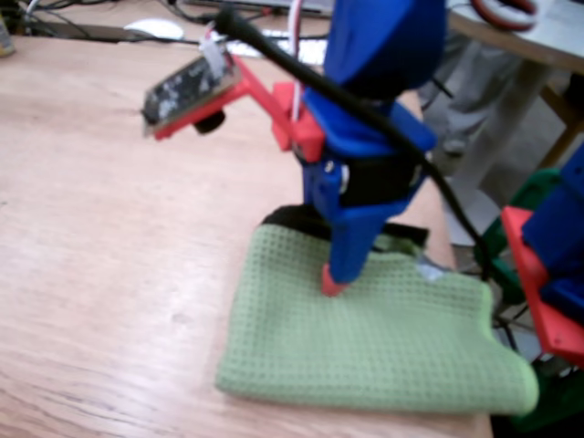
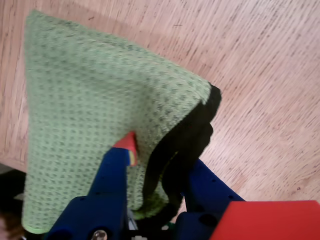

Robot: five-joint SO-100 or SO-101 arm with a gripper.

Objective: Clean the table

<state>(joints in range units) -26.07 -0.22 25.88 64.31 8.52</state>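
Hand (image 2: 165,155) clamped on the green cloth's (image 1: 365,338) edge near the desk's (image 1: 109,255) right edge; wiping likely pending, needs dragging across.

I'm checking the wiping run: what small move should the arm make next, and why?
Probably slide the green cloth leftward in the fixed view across the bare table. The gripper already seems to pinch the cloth's dark-backed edge, one red-tipped finger on top, and the cloth lies at the table's edge.

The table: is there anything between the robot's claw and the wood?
Yes. A green cloth lies on the table, and the gripper presses into it, so cloth separates the fingertips from the wood. One finger rests on top; dark fabric hides the other.
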